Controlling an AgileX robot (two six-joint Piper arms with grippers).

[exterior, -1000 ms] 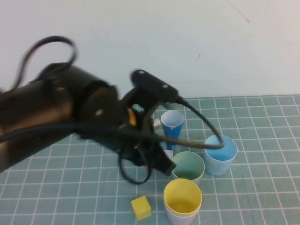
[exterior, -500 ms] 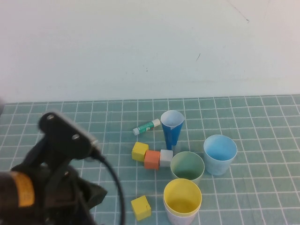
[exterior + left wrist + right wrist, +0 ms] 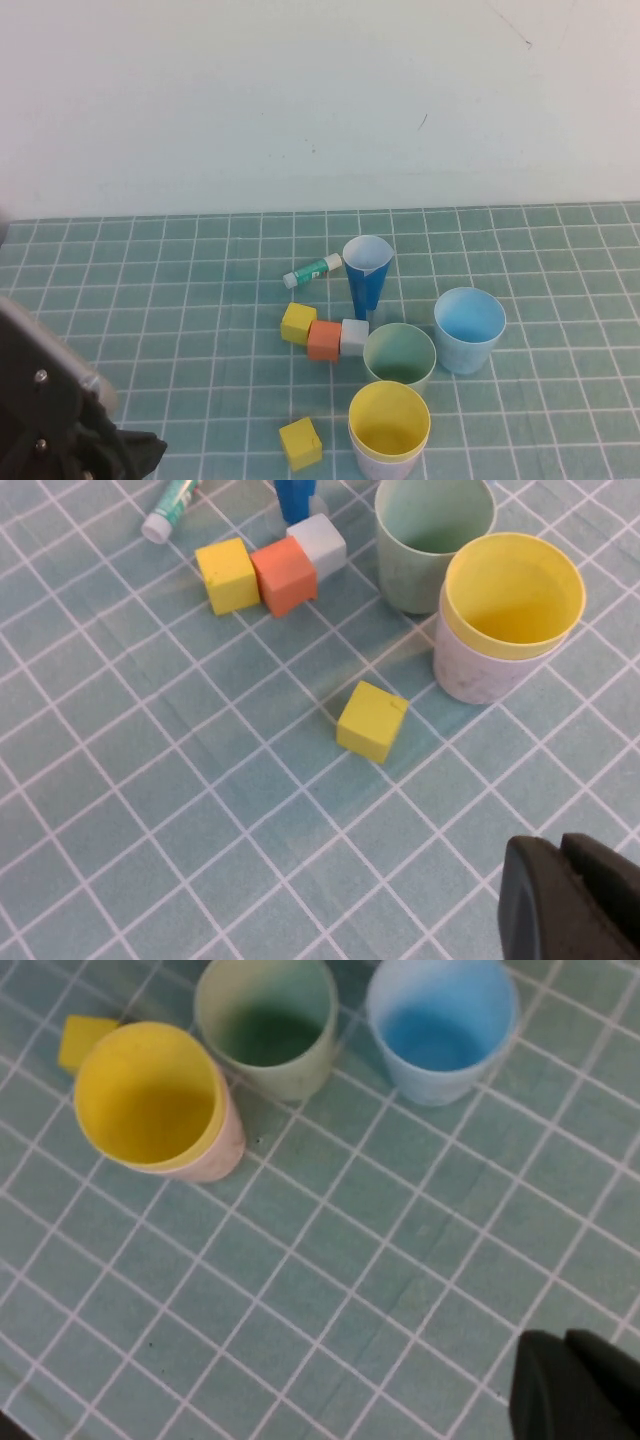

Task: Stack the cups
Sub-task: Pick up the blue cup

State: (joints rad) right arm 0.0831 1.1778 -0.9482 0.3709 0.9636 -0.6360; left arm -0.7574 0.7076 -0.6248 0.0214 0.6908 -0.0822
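Already the yellow cup (image 3: 389, 422) sits nested in the pink cup (image 3: 470, 675) at lower centre; green cup (image 3: 400, 355) and blue cup (image 3: 469, 327) stand separately just behind. Both tools are pressed together and empty, the left tool (image 3: 572, 898) low left, the right tool (image 3: 578, 1385) off the high view; next, grip the green cup's rim squarely, lift straight, lower centred into the yellow.

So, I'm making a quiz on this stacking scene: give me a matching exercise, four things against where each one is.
1. yellow cup
2. green cup
3. blue cup
4. left gripper

A. standing alone, rightmost
B. nested inside the pink cup
C. shut, low at the table's near left
D. beside the grey cube

Pairs: 1-B, 2-D, 3-A, 4-C
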